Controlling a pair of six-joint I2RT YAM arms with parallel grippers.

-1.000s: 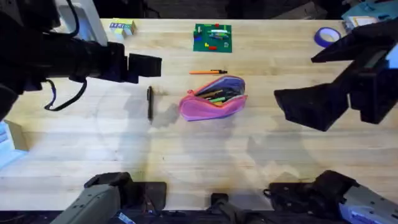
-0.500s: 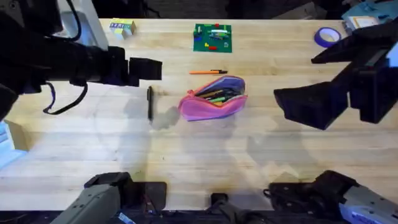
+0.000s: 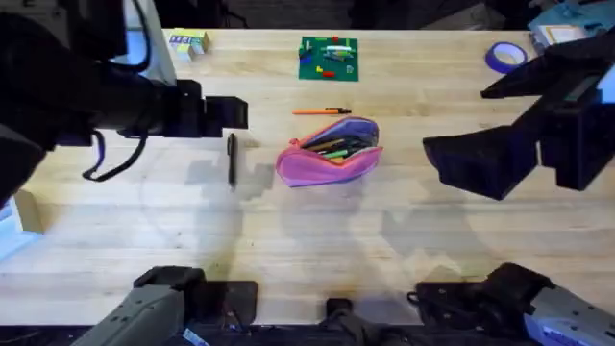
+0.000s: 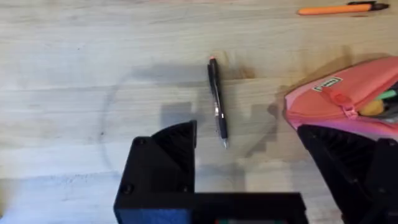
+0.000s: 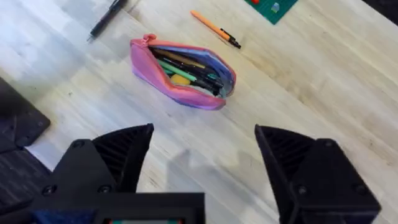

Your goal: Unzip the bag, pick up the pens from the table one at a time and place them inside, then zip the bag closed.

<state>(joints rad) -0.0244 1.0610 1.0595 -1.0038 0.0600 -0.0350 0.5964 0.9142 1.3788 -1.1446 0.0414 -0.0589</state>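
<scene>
Pink bag point(image 3: 329, 153) unzipped, black pen point(image 3: 232, 160) apart, mid-table point(image 3: 307, 240)

Black pen point(image 4: 217, 102) — beside pink bag point(image 4: 348, 106)

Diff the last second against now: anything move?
Only the left arm shifted slightly above the black pen; its open pincer holds nothing. Bag, orange pen and open right pincer stayed put.
</scene>
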